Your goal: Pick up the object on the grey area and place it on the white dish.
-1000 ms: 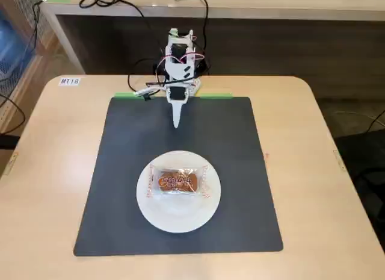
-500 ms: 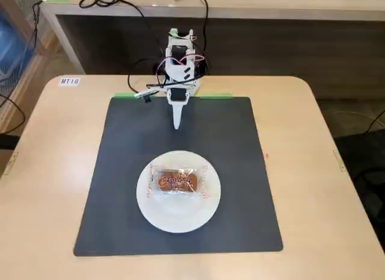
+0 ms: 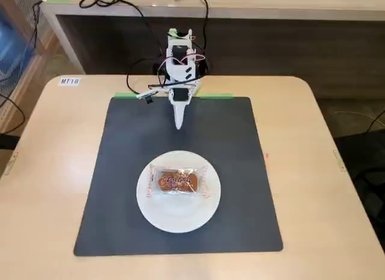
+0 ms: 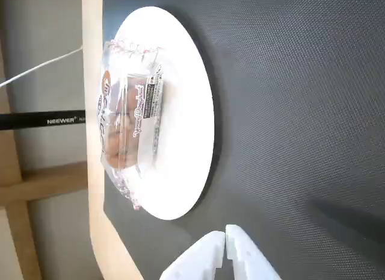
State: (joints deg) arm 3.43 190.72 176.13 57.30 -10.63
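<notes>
The wrapped snack (image 3: 175, 182), clear crinkly plastic over orange-brown contents with red and white print, lies flat on the white dish (image 3: 180, 217) near the front middle of the dark grey mat (image 3: 234, 171). In the wrist view the snack (image 4: 129, 120) lies on the dish (image 4: 186, 141) at the upper left. My white gripper (image 3: 178, 124) hangs over the mat's back edge, well behind the dish, with its fingers together and empty. In the wrist view the gripper (image 4: 226, 235) enters from the bottom edge, shut.
The mat lies on a light wooden table (image 3: 42, 171) with rounded corners. Green tape (image 3: 213, 96) marks the mat's back edge. Cables (image 3: 129, 81) trail from the arm's base. A desk (image 3: 271, 6) stands behind the table.
</notes>
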